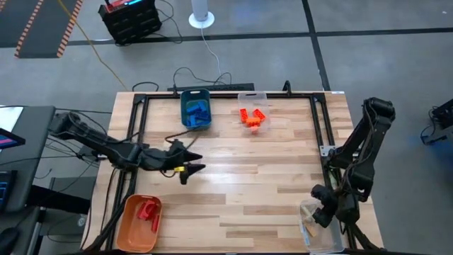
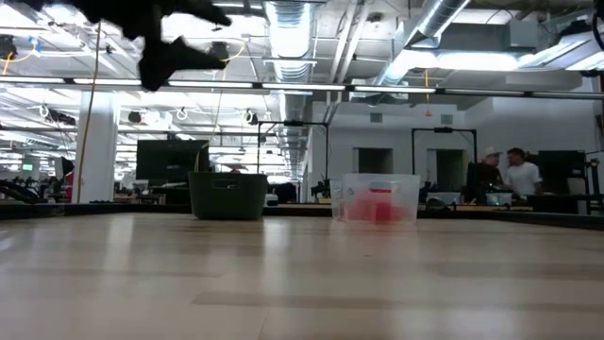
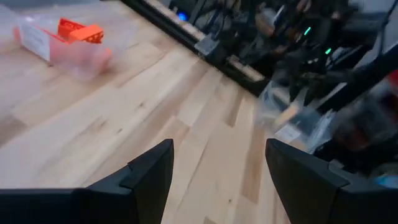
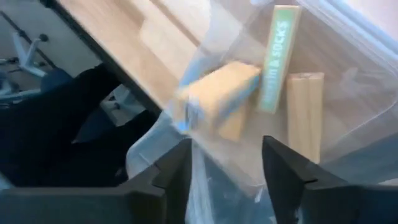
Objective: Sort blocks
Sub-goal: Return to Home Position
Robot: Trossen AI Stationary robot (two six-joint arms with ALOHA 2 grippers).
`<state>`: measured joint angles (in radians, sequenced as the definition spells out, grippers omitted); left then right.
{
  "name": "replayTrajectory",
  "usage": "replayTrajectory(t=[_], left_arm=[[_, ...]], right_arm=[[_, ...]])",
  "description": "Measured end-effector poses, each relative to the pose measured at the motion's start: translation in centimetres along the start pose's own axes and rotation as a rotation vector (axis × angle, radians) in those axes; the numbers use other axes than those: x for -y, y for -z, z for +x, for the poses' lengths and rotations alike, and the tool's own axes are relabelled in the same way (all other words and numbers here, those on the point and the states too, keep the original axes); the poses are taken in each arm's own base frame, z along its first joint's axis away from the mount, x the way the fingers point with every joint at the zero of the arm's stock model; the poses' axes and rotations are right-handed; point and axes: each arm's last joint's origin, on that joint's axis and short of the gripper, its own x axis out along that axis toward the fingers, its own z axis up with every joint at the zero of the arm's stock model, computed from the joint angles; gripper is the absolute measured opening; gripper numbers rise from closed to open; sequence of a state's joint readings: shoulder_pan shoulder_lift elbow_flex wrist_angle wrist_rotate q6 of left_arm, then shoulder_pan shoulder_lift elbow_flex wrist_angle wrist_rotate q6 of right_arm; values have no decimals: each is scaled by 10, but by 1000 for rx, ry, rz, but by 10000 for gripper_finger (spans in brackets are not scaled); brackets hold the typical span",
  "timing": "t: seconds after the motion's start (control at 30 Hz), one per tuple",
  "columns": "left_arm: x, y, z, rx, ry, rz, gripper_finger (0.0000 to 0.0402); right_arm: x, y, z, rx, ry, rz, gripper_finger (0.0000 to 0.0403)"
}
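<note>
Left gripper (image 1: 191, 164) hangs above the left half of the desk (image 1: 248, 177), its jaws spread apart with nothing between them. Right gripper (image 1: 322, 209) sits at the right near corner of the desk, directly over the near clear bin (image 1: 322, 237); its jaws are also apart and hold nothing. Wood blocks (image 4: 221, 99) lie inside that bin, beside a green label (image 4: 277, 59). Blue blocks (image 1: 199, 111) lie in the teal bin (image 1: 183, 106) at the far edge of the desk. Just beside it, the far clear bin (image 1: 253, 96) holds orange blocks (image 1: 252, 117). Red blocks (image 1: 148, 210) lie in the orange bin (image 1: 131, 230) at the left near corner.
</note>
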<state>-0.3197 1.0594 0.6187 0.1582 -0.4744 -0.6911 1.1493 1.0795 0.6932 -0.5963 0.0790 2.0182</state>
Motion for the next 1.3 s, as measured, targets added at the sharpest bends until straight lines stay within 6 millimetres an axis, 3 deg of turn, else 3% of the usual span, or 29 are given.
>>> replayTrajectory(t=[0.13, 0.27, 0.43, 0.6, 0.83, 1.03, 1.3], left_arm=[[-20, 19, -15, 60, 22, -80, 247], [-29, 20, -29, 123, 13, -104, 247], [-38, 14, -44, 210, -9, -94, 247], [-46, 12, -57, 248, 12, -107, 247], [-57, 16, -68, 260, 21, -114, 247], [-62, 14, -76, 258, 10, -87, 245], [-72, 15, -88, 244, -49, -31, 196]], right_arm=[[-19, 0, -31, 145, -164, -18, 200], [-28, -4, -61, 368, -276, -131, 193], [-8, -22, -75, 660, -276, -185, 169], [22, -37, -86, 877, -411, -187, 146], [53, -51, -95, 969, -520, -214, 132], [58, -57, -108, 1048, -572, -221, 131], [75, -72, -115, 1164, -510, -226, 131]])
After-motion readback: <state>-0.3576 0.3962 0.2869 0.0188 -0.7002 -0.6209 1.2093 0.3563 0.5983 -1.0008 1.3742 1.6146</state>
